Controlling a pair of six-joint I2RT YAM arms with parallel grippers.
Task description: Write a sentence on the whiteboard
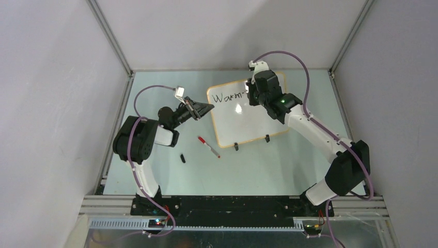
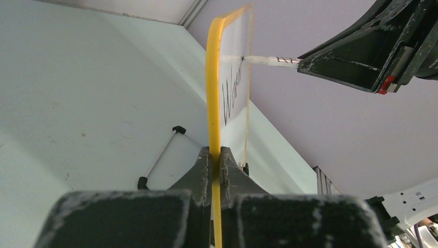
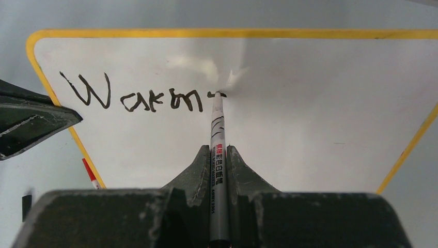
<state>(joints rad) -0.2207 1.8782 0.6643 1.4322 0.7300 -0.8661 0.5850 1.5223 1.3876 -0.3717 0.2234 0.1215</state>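
Note:
The whiteboard [image 1: 243,126] stands tilted on the table, with a white face and an orange-yellow frame. The sentence [image 1: 230,97] reads only "Warm" plus a short stroke along the top line, clearest in the right wrist view [image 3: 139,97]. My left gripper [image 1: 206,108] is shut on the board's left edge [image 2: 213,77], jaws pinching the frame [image 2: 216,152]. My right gripper [image 1: 256,94] is shut on a grey-barrelled black marker [image 3: 217,139]. The marker's tip touches the board just right of the "m". The marker also shows in the left wrist view [image 2: 274,60].
A red-capped marker [image 1: 208,146] and a small black cap [image 1: 183,158] lie on the table in front of the board's left corner. Two black clip feet [image 1: 236,146] hold the board's near edge. A wire stand leg [image 2: 160,155] shows behind the board. Walls close in the table.

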